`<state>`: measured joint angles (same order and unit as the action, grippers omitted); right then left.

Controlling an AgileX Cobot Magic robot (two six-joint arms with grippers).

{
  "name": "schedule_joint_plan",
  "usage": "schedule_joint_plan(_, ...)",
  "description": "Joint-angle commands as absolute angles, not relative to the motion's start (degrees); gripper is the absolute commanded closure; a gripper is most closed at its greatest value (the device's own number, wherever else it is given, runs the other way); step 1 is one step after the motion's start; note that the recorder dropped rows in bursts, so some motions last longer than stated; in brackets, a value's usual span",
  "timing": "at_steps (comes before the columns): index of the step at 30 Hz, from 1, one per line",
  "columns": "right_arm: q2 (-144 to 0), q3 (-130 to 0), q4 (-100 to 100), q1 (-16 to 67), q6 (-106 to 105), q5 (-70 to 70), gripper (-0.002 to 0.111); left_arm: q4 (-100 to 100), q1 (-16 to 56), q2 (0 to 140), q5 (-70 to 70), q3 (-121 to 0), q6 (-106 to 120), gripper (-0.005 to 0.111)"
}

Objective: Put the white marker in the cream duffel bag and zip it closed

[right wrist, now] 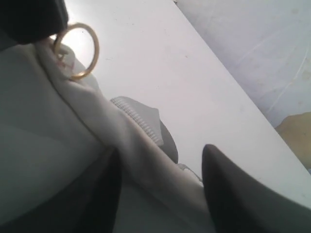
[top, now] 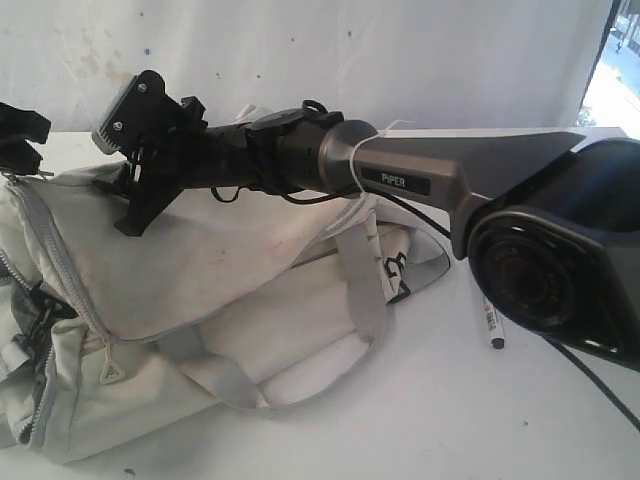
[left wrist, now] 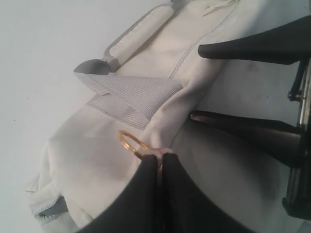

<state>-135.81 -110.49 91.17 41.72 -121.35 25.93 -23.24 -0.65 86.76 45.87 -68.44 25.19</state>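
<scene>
The cream duffel bag (top: 230,270) lies on the left of the white table, its grey zipper (top: 55,245) running down its left side. The white marker (top: 490,322) lies on the table to the right of the bag, partly behind the right arm's joint. My left gripper (left wrist: 160,158) is shut on a gold ring (left wrist: 130,141) at the bag's fabric; it shows at the far left edge (top: 25,150). My right gripper (right wrist: 160,189) reaches across over the bag (top: 135,200), open, its fingers (left wrist: 243,48) straddling a raised fold of bag fabric (right wrist: 146,170).
A pale grey webbing strap (top: 365,290) and a padded handle (left wrist: 141,29) hang off the bag. The right arm (top: 400,175) spans the middle above the bag. A white backdrop (top: 350,50) stands behind the table. The table's far edge (right wrist: 233,73) runs close by.
</scene>
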Motion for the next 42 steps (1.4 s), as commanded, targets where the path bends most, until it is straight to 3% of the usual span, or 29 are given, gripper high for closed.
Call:
schedule_joint_plan(1, -136.5, -110.8, 91.5, 42.0, -122.2, 25.1, 0.06, -24.1, -0.5, 85.9, 46.1, -68.7, 25.9, 0.106)
schedule_joint_plan(5, -136.7, -110.8, 91.5, 42.3, -122.2, 23.5, 0.057, -25.9, -0.5, 85.9, 46.1, -68.7, 25.9, 0.106)
schedule_joint_plan(9, -136.7, -111.2, 91.3, 42.3, -122.2, 23.5, 0.038, -28.5, -0.5, 85.9, 46.5, -68.7, 25.9, 0.106)
schedule_joint_plan(12, -136.7, -111.6, 91.3, 42.4, -122.2, 24.3, 0.038, -30.2, -0.5, 85.9, 47.6, -68.7, 27.8, 0.106)
schedule_joint_plan(17, -136.7, -111.6, 91.3, 42.9, -122.2, 28.4, 0.052, -29.0, -0.5, 86.0, 50.8, -68.7, 34.7, 0.106)
schedule_joint_plan(27, -136.7, -111.6, 91.3, 42.6, -117.4, 19.6, 0.109, -27.8, -0.5, 86.0, 52.3, -68.7, 34.5, 0.106)
schedule_joint_plan(42, -136.7, -111.6, 84.6, 41.3, -98.6, 19.2, 0.108, -26.0, -0.5, 81.6, 62.0, -68.7, 34.7, 0.106)
